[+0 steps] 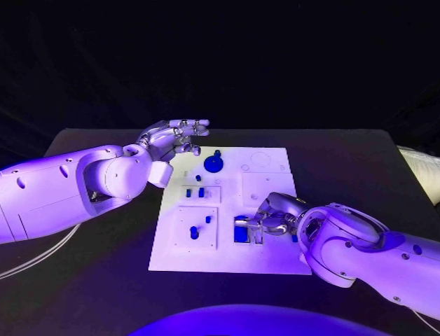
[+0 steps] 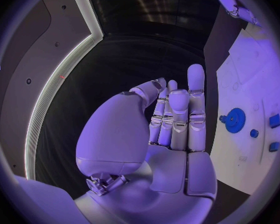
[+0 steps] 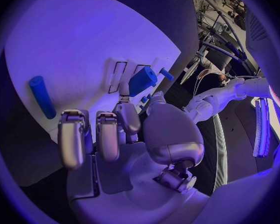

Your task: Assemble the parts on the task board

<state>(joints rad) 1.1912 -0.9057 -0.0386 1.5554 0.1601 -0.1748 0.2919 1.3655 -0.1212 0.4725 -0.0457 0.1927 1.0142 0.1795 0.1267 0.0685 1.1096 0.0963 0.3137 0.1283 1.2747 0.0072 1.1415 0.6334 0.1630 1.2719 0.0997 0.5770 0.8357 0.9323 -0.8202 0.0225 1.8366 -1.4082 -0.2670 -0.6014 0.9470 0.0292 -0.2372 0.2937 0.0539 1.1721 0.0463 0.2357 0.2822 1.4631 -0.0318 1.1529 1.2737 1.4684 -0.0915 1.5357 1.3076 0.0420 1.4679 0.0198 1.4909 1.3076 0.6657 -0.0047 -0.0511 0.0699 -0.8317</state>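
1. Head view: the right robot hand is seen held over the near right part of the task board, its fingers curled down towards a blue block; whether the block is actually gripped cannot be told.
2. In the right wrist view, that robot hand's fingers are bent forward, one fingertip reaching towards the blue block beside outlined slots; a blue peg lies flat on the board, well apart.
3. The left robot hand is held above the tabletop at the board's far left corner, its fingers extended and close together, with nothing held.
4. In the left wrist view, the left robot hand is seen upright, beside the board, where a blue gear lies.
5. Further small blue parts rest in the board's left recesses.
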